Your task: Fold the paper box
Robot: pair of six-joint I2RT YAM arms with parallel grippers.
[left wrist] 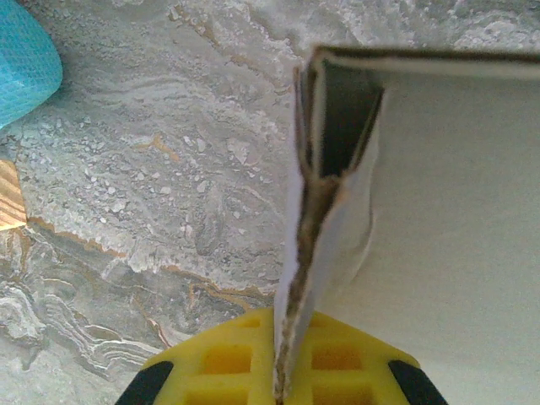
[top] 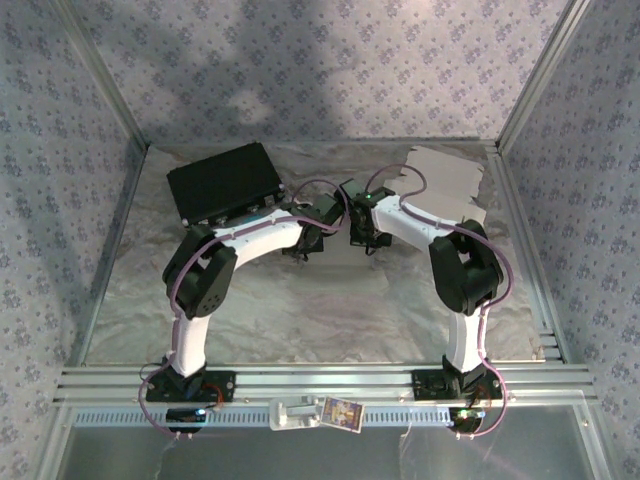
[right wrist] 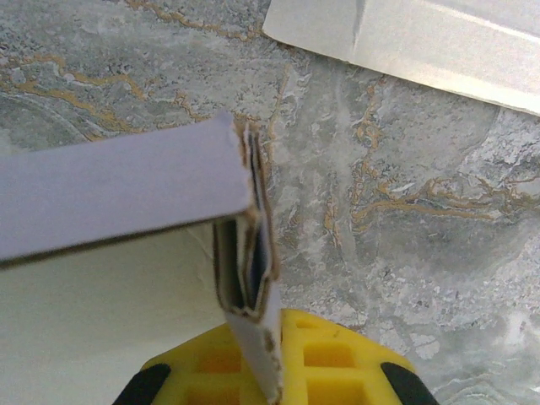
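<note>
Your left gripper [left wrist: 278,381] and right gripper [right wrist: 268,375] each clamped an end wall of the paper box [left wrist: 460,219], which spanned the gap between them at mid-table [top: 300,310] (long axis apparently arm to arm), neither arm nearer.

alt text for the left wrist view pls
The left hand, yellow-padded, is shut on a wall of the white paper box, seen edge-on, with a folded corner just ahead. Marbled silver table lies to the left, with a blue object in the top corner.
</note>
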